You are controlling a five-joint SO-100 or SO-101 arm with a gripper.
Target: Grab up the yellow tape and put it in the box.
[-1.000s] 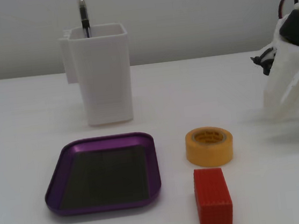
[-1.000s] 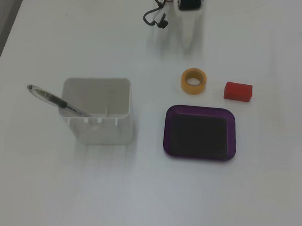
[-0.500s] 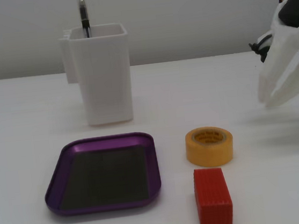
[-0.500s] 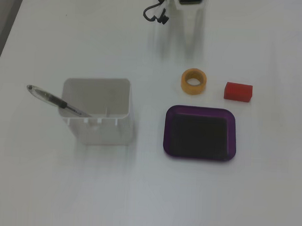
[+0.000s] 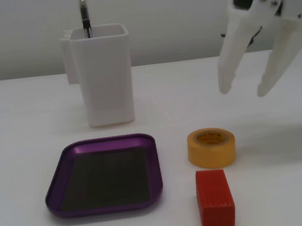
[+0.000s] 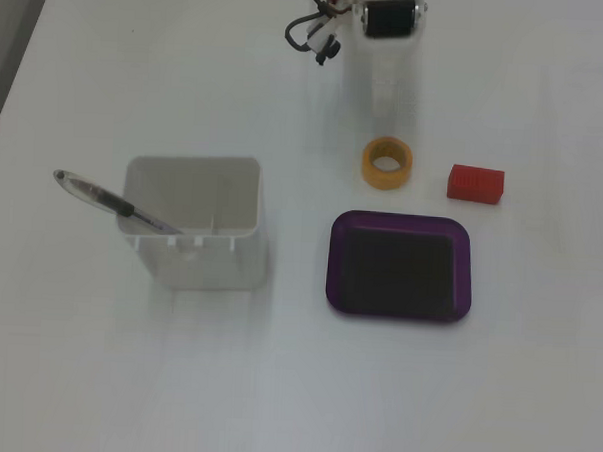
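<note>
Approach phase, nothing grasped yet. The gripper [image 5: 242,89] hangs in the air with its 2 white fingers pointing down and spread wide apart, nothing between them. The yellow tape [image 5: 211,147] lies flat on the white table [image 5: 22,133], hole up, so there is no long axis to line up with; any jaw angle across the ring should do. In the low fixed view the tape sits below and a bit left of the fingertips, clear air between them, no contact. In the top-down fixed view the gripper [image 6: 387,90] comes in from the top edge and the tape [image 6: 386,162] lies just past its tips, further down the picture and almost in line with it; the white fingers blur into the white table there, so exact tip position is hard to read. My read: the move needs a short reach forward plus a drop so 1 finger goes into the hole or both straddle the roll. The red block [image 5: 215,199] lies just beside the tape on its near side in the low view, close but not clearly touching, so a sloppy descent could bump it. The box [image 5: 104,174] is empty, left of the tape in the low view, near but apart. The white container [image 5: 102,74] with a pen [image 6: 112,203] stands behind the box, away from the path.
</note>
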